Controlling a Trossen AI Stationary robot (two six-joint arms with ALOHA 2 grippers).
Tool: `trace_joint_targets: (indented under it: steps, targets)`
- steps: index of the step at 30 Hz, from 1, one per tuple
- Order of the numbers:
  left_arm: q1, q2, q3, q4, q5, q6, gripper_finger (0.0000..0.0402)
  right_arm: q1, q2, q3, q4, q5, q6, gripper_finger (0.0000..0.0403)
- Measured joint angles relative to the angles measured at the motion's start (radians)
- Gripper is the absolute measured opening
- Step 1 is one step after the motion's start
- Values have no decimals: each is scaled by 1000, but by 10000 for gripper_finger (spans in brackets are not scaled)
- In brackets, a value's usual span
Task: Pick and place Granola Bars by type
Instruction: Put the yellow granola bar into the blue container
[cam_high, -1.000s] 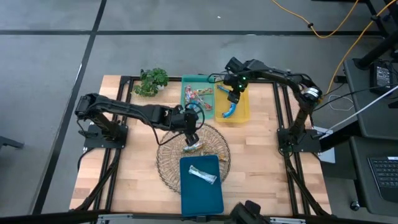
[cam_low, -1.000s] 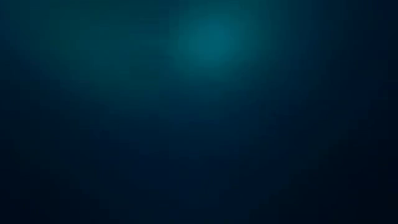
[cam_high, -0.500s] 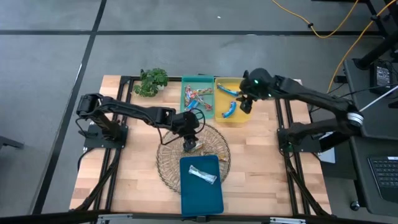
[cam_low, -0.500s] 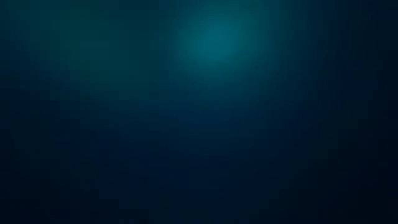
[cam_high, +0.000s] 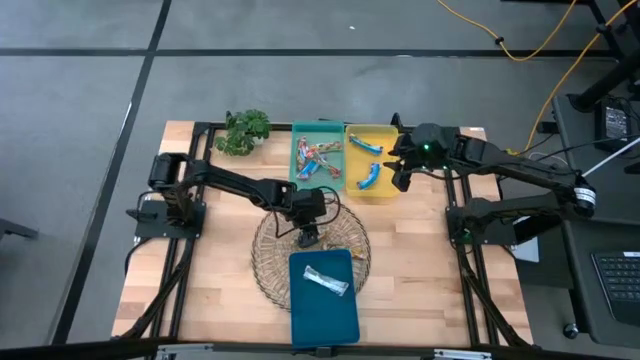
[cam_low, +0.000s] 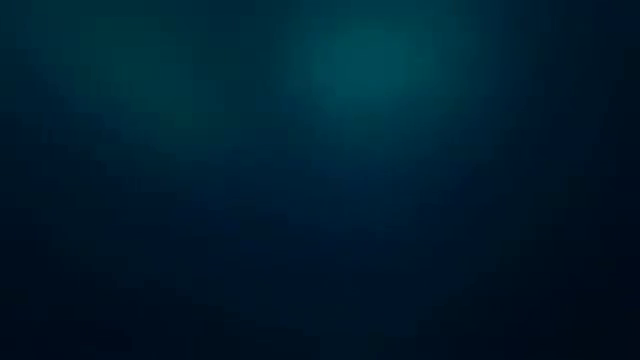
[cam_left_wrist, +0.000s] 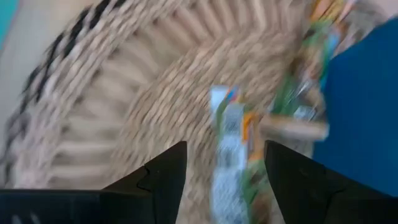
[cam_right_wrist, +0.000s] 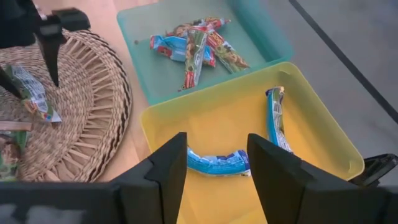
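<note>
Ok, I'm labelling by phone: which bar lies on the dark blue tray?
Find the round woven basket mid-table; the rectangular dark blue tray overlaps its near edge. The silvery-white wrapped bar lies alone on it, unlike the colourful bars elsewhere.

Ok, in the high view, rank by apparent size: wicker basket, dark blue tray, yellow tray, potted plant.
1. Wicker basket, though partly covered.
2. Dark blue tray.
3. Yellow tray.
4. Potted plant.
The basket and the dark blue tray look close; their order is unsure.

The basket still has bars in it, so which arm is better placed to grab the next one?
Left, probably. The left gripper hangs open right over the basket, a bar between its fingers. The right gripper is open beside the yellow tray.
</note>
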Motion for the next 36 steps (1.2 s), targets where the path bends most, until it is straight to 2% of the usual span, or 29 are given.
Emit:
trace_joint_targets:
  steps: [4,18,22,31,36]
  targets:
    - [0,16,0,89,43,-13,201,4,0,0,8,0,3,171]
    - [-17,92,1,91,51,-51,186,4,0,0,15,2,17,170]
    - [-18,107,3,79,26,-97,162,4,0,0,19,2,18,170]
    - [-18,107,12,63,-2,-105,80,4,0,0,20,3,20,171]
    - [-16,108,53,59,-9,-102,61,4,0,0,20,3,19,171]
